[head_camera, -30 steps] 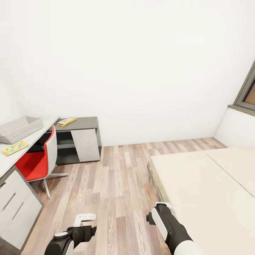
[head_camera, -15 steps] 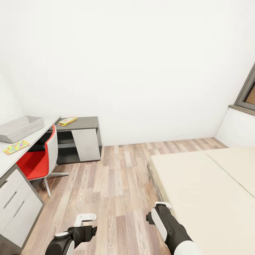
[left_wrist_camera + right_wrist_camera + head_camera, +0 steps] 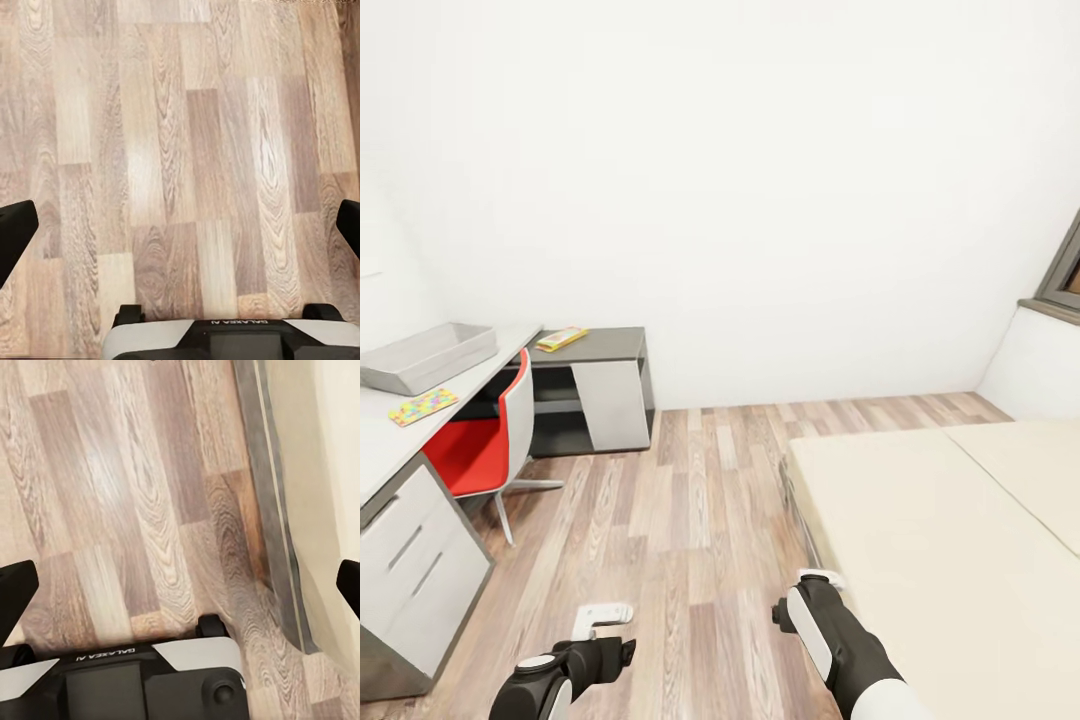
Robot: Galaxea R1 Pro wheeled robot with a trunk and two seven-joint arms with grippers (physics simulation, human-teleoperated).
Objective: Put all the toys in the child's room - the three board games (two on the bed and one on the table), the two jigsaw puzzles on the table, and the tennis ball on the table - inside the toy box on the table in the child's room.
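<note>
Fingers of both grippers are spread wide w/ nothing between them: left gripper (image 3: pixel 180 225) hangs over bare wood floor (image 3: pixel 690 520), right gripper (image 3: pixel 180 585) over floor just beside the bed (image 3: pixel 960 540) edge. Toy box (image 3: pixel 428 357) sits on the table (image 3: pixel 380 445) at head-view left, one jigsaw puzzle (image 3: pixel 423 406) near it toward the front edge; a yellow-green-red board game (image 3: pixel 561 339) lies on the lower dark section (image 3: pixel 605 346) further along. Step in hand looks like driving/turning toward a pickup spot, prob. the table. To do it well: keep arms tucked low, swing wide of the red chair (image 3: pixel 485 440) parked against the table, stop square-on so box & puzzle are both reachable. Hidden: table's near end is cut off at frame edge, so 2nd puzzle, tennis ball can't be placed; visible bed surface shows no games, its far part is out of frame. Box contents can't be made out from this angle.
</note>
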